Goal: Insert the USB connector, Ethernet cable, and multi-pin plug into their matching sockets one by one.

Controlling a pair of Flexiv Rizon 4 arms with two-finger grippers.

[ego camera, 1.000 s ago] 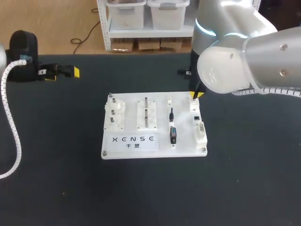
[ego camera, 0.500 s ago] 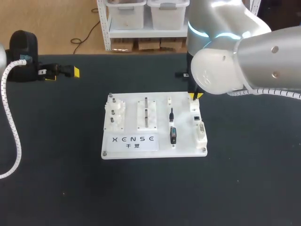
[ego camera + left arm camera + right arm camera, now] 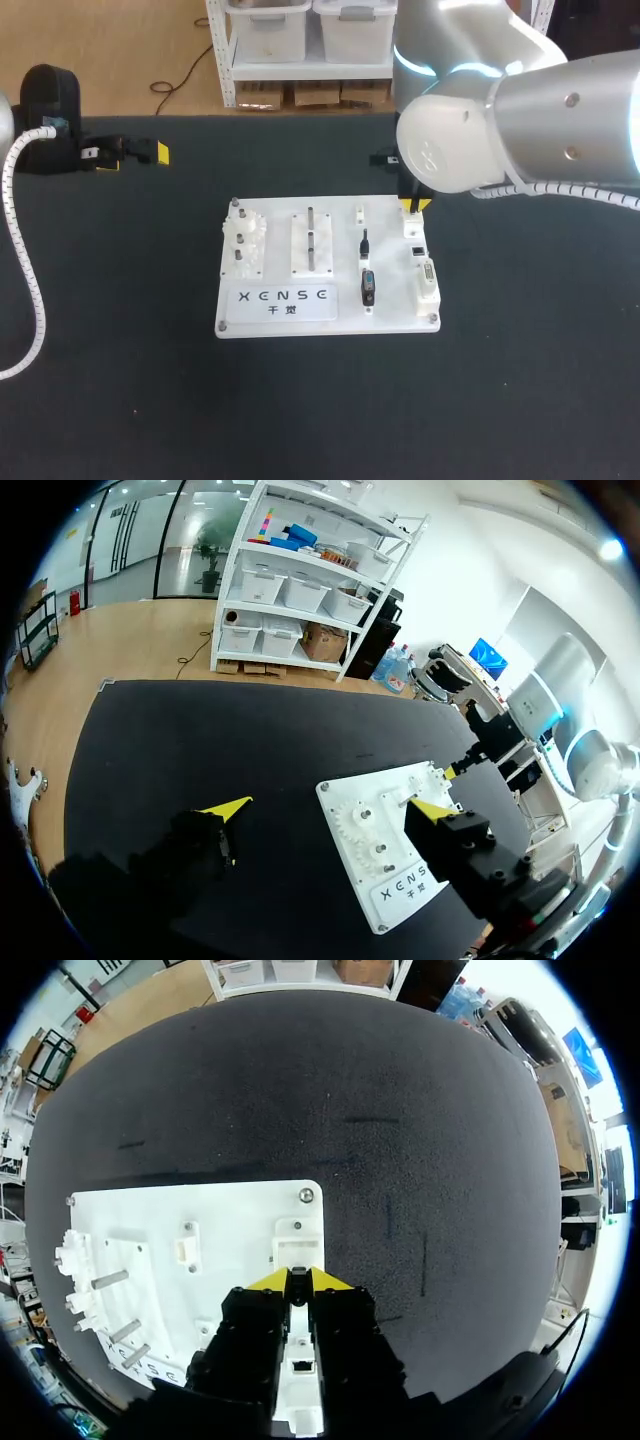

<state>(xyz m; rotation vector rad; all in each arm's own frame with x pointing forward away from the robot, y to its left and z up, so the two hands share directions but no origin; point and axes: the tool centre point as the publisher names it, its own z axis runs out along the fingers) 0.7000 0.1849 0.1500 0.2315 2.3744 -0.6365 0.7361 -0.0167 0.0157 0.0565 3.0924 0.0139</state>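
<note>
Yellow tips of the right gripper (image 3: 300, 1280) sit closed on a small black plug, low over the far right corner of the board (image 3: 330, 325), right above the white socket strip (image 3: 298, 1248). The other dark connectors stand on the board beside that strip, ungrasped. From here a crooked downward move would likely jab the strip or shove the unclamped-looking board. A loose grip may let the plug twist, so it meets its socket crooked and jams. The strip is hard, glossy moulded plastic with small square openings. The board is a flat white slab with rounded screw heads at its corners. The left gripper (image 3: 330, 808) hangs spread wide and empty, well apart. The table (image 3: 120, 380) is a matte, dark, slightly grainy mat.
</note>
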